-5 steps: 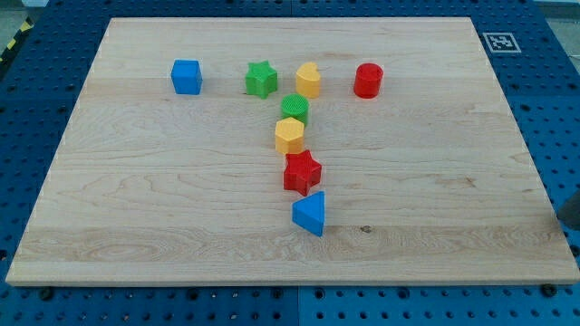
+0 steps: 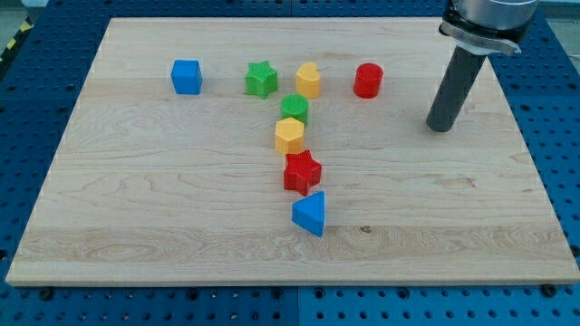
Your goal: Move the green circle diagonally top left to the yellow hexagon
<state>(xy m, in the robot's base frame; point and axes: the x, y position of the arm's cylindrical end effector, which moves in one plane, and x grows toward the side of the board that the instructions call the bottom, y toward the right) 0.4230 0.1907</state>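
Note:
The green circle (image 2: 294,109) lies near the board's middle top, touching the yellow hexagon (image 2: 289,136) just below it. My tip (image 2: 439,128) rests on the board at the view's right, far to the right of both blocks and right of the red circle (image 2: 368,81). The rod rises from the tip toward the view's top right corner.
A blue cube (image 2: 187,77), a green star (image 2: 261,79) and a yellow block (image 2: 308,80) line the top row. A red star (image 2: 302,172) and a blue triangle (image 2: 310,214) sit below the hexagon. The wooden board (image 2: 136,208) lies on a blue pegboard.
The rod has come into full view, moving from the view's far right edge up and left onto the board's upper right. No block has moved.

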